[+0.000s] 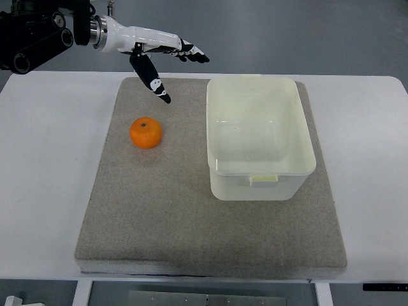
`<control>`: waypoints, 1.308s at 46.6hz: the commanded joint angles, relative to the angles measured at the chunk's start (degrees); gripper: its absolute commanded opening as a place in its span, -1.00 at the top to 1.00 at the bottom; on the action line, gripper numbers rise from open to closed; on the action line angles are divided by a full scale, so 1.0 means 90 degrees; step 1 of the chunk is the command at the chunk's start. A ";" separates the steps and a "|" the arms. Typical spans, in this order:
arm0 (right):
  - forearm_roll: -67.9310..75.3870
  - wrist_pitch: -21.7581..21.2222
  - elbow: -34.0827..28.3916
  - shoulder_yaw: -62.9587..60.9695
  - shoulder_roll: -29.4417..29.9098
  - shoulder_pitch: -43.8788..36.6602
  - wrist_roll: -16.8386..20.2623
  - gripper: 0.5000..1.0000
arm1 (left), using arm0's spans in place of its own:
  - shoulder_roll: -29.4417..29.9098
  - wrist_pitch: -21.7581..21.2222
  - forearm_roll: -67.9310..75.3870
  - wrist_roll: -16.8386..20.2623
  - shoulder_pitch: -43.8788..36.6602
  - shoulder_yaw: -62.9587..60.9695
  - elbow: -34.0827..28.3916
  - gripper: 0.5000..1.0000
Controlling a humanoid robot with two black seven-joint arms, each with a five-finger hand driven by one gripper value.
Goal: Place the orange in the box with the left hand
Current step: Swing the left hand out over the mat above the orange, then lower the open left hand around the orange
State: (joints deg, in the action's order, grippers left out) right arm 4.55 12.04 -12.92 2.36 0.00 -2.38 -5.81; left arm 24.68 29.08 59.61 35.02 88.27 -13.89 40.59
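Left hand (159, 54) hovers open and empty above the grey mat's (159, 217) far edge, fingers spread. An orange (146, 132) sits beside the pale box (260, 137).

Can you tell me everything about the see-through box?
The box is a pale, milky plastic tub, rectangular with rounded corners and a rim with a small tab on its near edge. It stands upright, open, with no lid, and is empty. It sits on the right side of the grey mat. Nothing else touches it.
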 commanded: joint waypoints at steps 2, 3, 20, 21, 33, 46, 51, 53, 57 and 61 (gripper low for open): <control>0.0003 0.0000 0.0000 0.0002 0.0000 0.0001 0.0001 -0.78 | 0.0138 -0.0047 0.0466 -0.0003 0.0036 0.0049 0.0158 -0.95; -0.0007 0.0000 0.0000 -0.0008 0.0000 0.0001 0.0001 -0.78 | 0.0138 -0.0057 0.0505 -0.0003 0.0046 0.0049 0.0158 -0.95; -0.0007 0.0000 0.0000 -0.0008 0.0000 0.0001 0.0001 -0.78 | 0.0441 -0.0750 0.2048 -0.0003 0.0271 -0.0019 0.0304 -0.95; 0.0003 0.0000 0.0000 0.0002 0.0000 0.0001 0.0001 -0.78 | 0.0470 -0.0799 0.2136 -0.0003 0.0271 -0.0029 0.0352 -0.95; -0.0007 0.0000 0.0000 0.0002 0.0000 0.0001 0.0001 -0.78 | 0.0919 -0.0839 0.2498 -0.0003 0.0281 -0.0039 0.1261 -0.97; 0.0003 0.0000 0.0000 0.0002 0.0000 0.0001 0.0001 -0.78 | 0.1056 -0.0839 0.2527 -0.0003 0.0202 -0.0156 0.1349 -0.98; 0.0003 0.0000 0.0000 0.0002 0.0000 0.0001 0.0001 -0.78 | 0.1085 -0.0839 0.2537 -0.0003 0.0202 -0.0371 0.1398 -0.98; -0.0007 0.0000 0.0000 0.0002 0.0000 0.0001 0.0001 -0.78 | 0.1085 -0.0848 0.2537 -0.0003 0.0183 -0.0400 0.1398 -0.98; 0.0003 0.0000 0.0000 0.0002 0.0000 0.0001 0.0001 -0.78 | 0.1056 -0.0858 0.2585 -0.0003 0.0154 -0.0440 0.1398 -0.98; 0.0003 0.0000 0.0000 -0.0008 0.0000 0.0001 0.0001 -0.78 | 0.1027 -0.0907 0.2654 -0.0003 0.0144 -0.0508 0.1398 -0.98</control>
State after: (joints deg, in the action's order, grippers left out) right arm 4.52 12.04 -12.92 2.36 0.00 -2.37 -5.80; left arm 34.15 21.34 83.05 35.00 89.64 -18.08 53.18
